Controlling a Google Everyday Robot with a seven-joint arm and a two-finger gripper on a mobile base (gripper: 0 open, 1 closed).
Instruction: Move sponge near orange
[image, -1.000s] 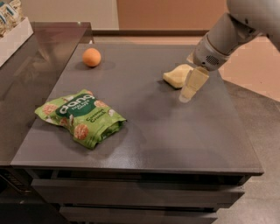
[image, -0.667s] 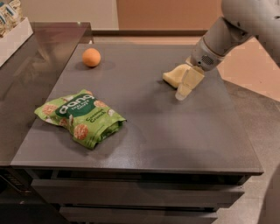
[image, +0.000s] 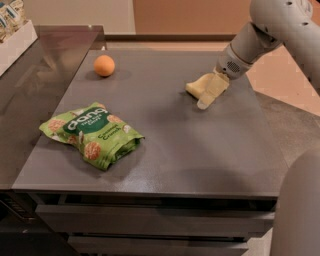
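The pale yellow sponge (image: 196, 85) lies on the grey table (image: 175, 150) at its right rear. My gripper (image: 209, 95) reaches down from the upper right, right against the sponge's right side, and covers part of it. The orange (image: 104, 65) sits at the table's left rear, well apart from the sponge.
A green snack bag (image: 92, 134) printed with orange rounds lies at the front left of the table. A darker counter (image: 30, 90) adjoins on the left, with a white box (image: 17, 37) on it. The table's right edge is close behind the gripper.
The gripper has shifted a little to the left, closer onto the sponge. The sponge, orange and bag have not moved.
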